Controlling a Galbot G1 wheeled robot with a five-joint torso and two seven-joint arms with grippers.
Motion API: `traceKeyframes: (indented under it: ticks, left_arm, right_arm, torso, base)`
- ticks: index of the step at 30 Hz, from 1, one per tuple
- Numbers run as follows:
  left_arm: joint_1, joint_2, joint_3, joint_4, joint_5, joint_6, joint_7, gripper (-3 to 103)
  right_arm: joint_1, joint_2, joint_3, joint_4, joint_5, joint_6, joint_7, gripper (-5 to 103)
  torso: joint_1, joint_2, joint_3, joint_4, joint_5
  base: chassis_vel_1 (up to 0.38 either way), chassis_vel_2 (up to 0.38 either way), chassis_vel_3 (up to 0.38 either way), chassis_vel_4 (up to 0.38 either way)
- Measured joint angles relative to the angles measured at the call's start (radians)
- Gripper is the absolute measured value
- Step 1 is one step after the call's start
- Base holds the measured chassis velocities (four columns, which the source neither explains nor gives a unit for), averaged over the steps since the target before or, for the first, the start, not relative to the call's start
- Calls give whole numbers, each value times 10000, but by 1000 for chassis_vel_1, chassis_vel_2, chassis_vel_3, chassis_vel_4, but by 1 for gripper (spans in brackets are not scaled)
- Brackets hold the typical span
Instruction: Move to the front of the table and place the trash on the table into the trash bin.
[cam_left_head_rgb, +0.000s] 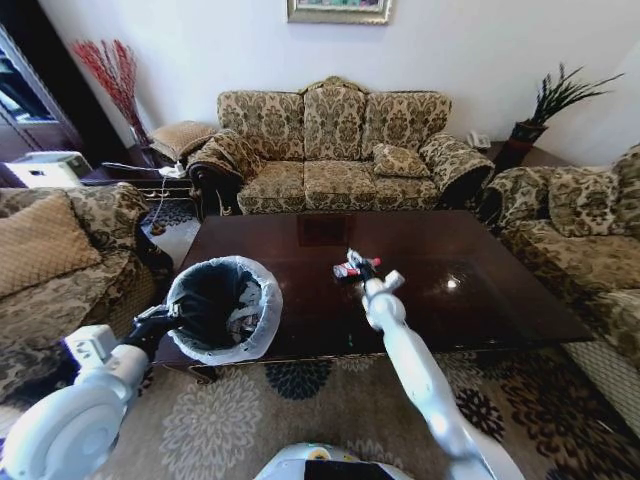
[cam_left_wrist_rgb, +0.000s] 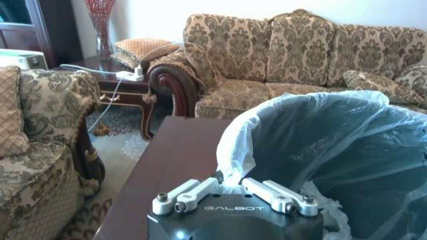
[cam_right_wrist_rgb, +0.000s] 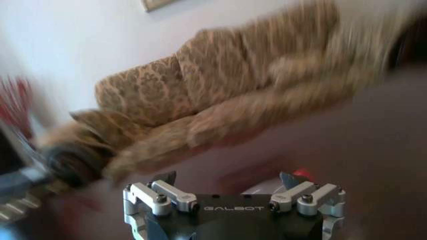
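Observation:
The trash bin (cam_left_head_rgb: 262, 300), a dark round bin with a whitish bag over its rim, hangs at the front left corner of the table (cam_left_head_rgb: 480, 300). My left gripper (cam_left_head_rgb: 172, 318) is shut on the left rim. In the left wrist view the fingertips (cam_left_wrist_rgb: 230, 187) pinch the bag edge of the trash bin (cam_left_wrist_rgb: 333, 150), beside the table (cam_left_wrist_rgb: 173, 165). Pale scraps (cam_left_head_rgb: 240, 322) lie inside the bin. Near the table's middle lies the trash (cam_left_head_rgb: 348, 268), a crushed bottle with a red label. My right gripper (cam_left_head_rgb: 366, 270) is right at it, and in the right wrist view the gripper (cam_right_wrist_rgb: 227, 180) is open over a red and whitish bit (cam_right_wrist_rgb: 300, 173).
A three-seat patterned sofa (cam_left_head_rgb: 340, 150) stands behind the table, another sofa (cam_left_head_rgb: 60, 260) to the left and an armchair (cam_left_head_rgb: 590, 230) to the right. A side table (cam_left_wrist_rgb: 127, 80) with a cable sits at the back left. A patterned rug (cam_left_head_rgb: 300, 400) lies under me.

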Motion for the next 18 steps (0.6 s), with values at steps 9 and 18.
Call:
traceKeyframes:
  ticks: [9, 18]
  left_arm:
    - [-297, -346, 883, 117, 456, -127, 132, 0]
    - [-379, -305, 1182, 274, 558, -233, 186, 0]
  right_arm:
    - [1538, -3072, -875, -236, -367, -498, 0, 100]
    - [2514, -2947, -2488, -2695, -1627, 2238, 0, 100]
  torso:
    - [7, 1, 1, 10, 4]
    - [2, 1, 1, 4, 0]
  base:
    - [0, 0, 0, 0]
    - [0, 0, 0, 0]
